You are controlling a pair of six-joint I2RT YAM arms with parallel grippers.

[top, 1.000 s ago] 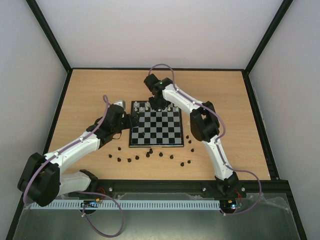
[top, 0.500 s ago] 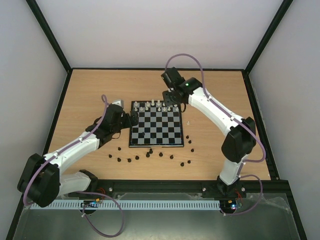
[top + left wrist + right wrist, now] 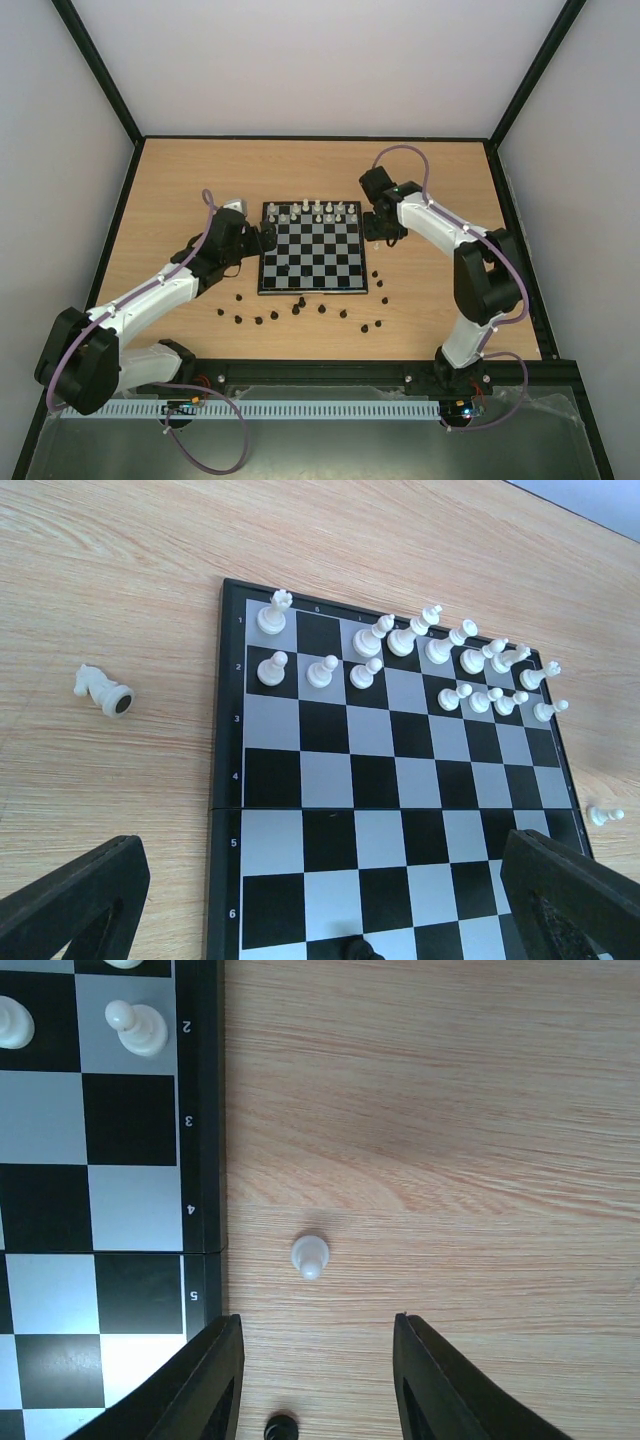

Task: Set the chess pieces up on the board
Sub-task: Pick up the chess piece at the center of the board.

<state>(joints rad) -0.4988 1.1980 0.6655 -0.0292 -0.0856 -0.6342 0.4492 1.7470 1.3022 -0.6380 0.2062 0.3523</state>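
The board lies mid-table, with white chess pieces standing in its two far rows. Several black pieces are scattered on the wood in front of it. My left gripper hovers open at the board's left edge; the left wrist view shows it empty over the board, with a white knight lying on the table to the left. My right gripper is open just right of the board, and a lone white pawn stands on the wood ahead of its fingertips.
A black piece sits on the table between my right fingers, near the camera. Another black piece stands on the board at the bottom of the left wrist view. The wooden table is bounded by a dark frame.
My right arm has swung from the board's far rows to the right, off the board, and now hangs over the lone white pawn. The left arm has not moved.
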